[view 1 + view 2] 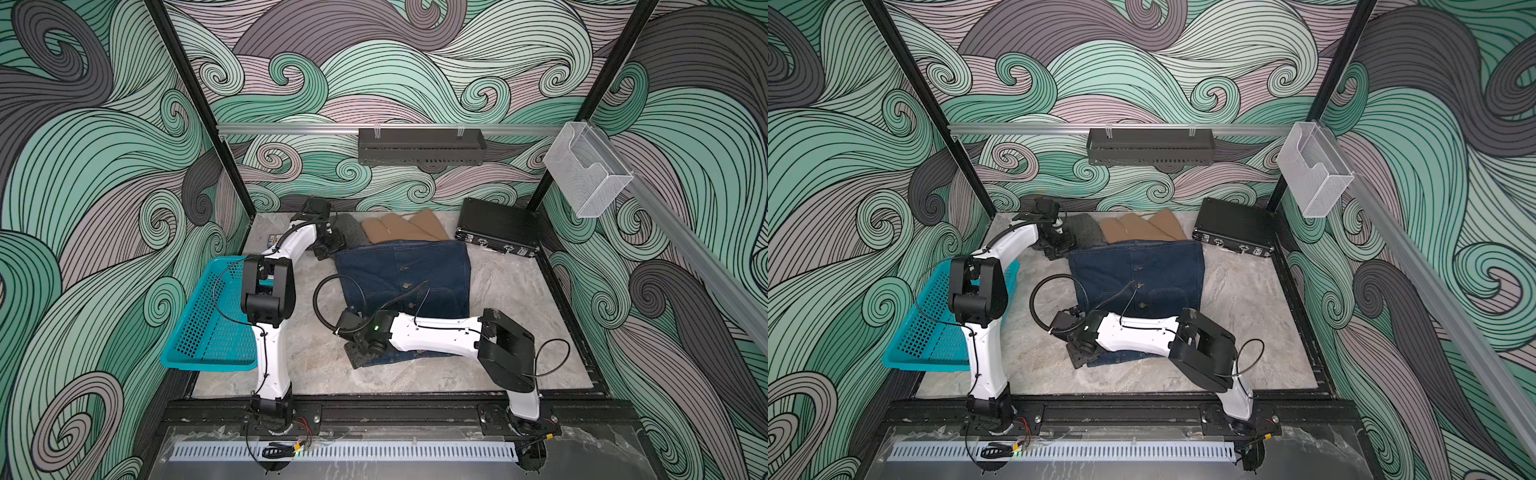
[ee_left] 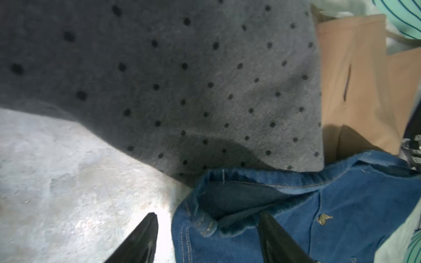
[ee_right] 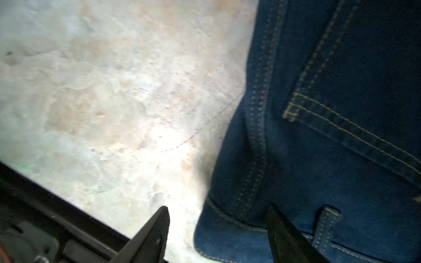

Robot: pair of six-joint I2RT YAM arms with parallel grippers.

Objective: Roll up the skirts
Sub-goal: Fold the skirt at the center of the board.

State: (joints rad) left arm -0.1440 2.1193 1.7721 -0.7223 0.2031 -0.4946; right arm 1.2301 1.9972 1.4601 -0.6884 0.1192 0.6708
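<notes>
The dark blue denim skirt (image 1: 403,274) (image 1: 1138,270) lies flat mid-table. Behind it lie the tan skirt (image 1: 407,228) and the grey dotted skirt (image 1: 353,230). My left gripper (image 1: 328,249) is at the denim's far left corner. In the left wrist view it (image 2: 208,215) is open astride that corner (image 2: 205,227), one finger over the table and one over the denim. My right gripper (image 1: 357,353) is at the near left corner. It is also open (image 3: 218,207), with the waistband corner (image 3: 227,227) between its fingers.
A black hard case (image 1: 494,226) lies at the back right. A teal perforated basket (image 1: 212,320) overhangs the table's left edge beside the left arm. A black shelf (image 1: 419,145) and a clear holder (image 1: 586,170) hang on the wall rails.
</notes>
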